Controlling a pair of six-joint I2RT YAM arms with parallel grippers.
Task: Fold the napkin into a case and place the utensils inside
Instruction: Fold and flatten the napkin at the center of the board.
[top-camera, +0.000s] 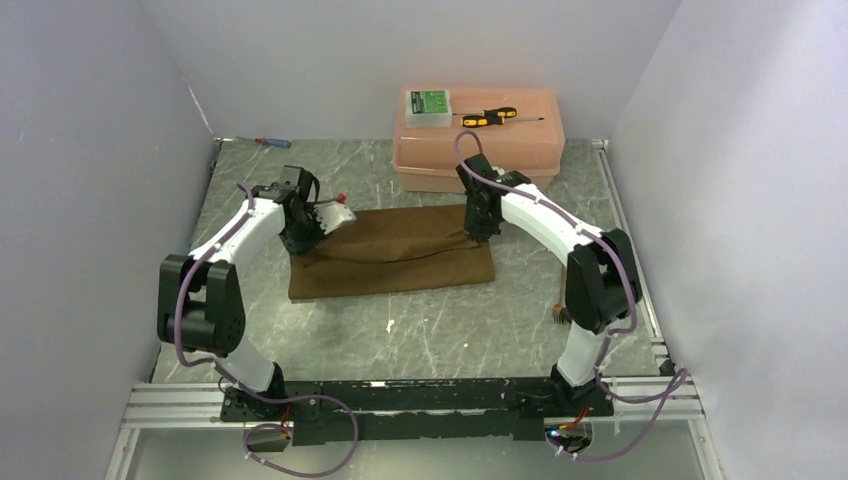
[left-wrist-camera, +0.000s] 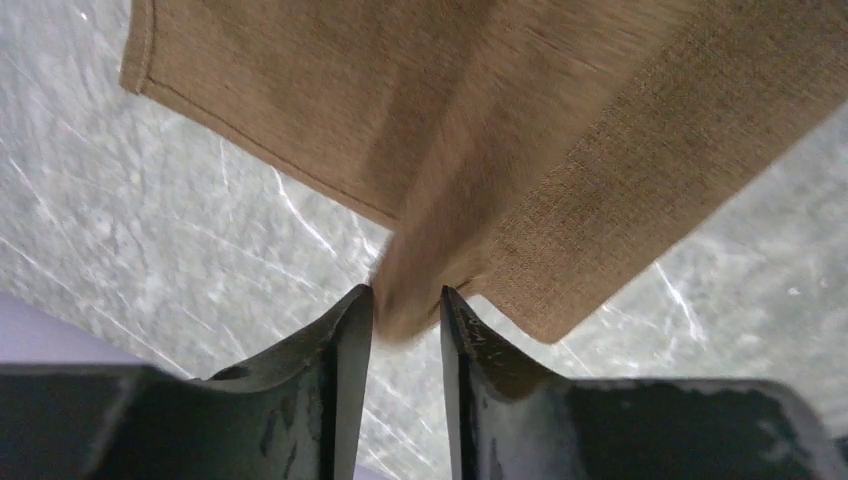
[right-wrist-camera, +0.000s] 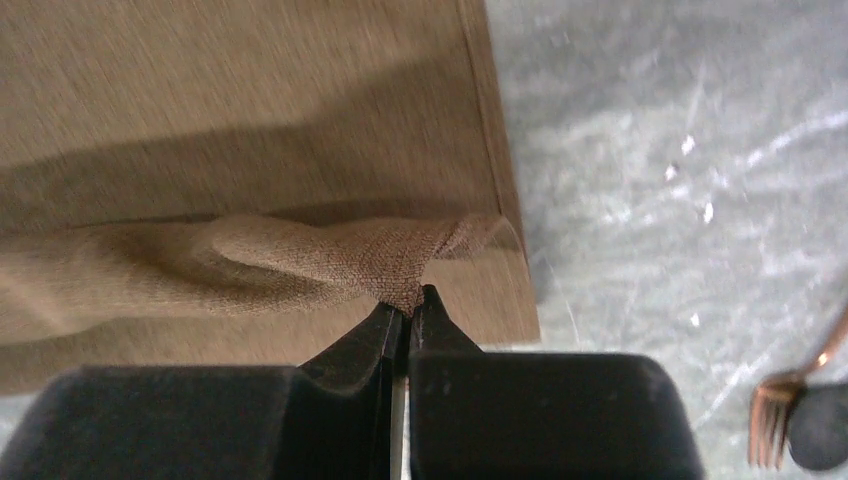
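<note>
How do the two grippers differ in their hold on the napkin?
The left gripper has its jaws parted around a fold of the napkin; the right gripper is pinched shut on a bunched edge. The left is at the napkin's left end, the right near its right end. Both have cloth between their fingers.

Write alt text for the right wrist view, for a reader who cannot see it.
The right gripper is shut on a pinched-up ridge of the brown napkin, near the cloth's right edge. The rest of the napkin lies on a grey marbled table, and a copper-coloured fork shows at the bottom right corner, off the cloth.
</note>
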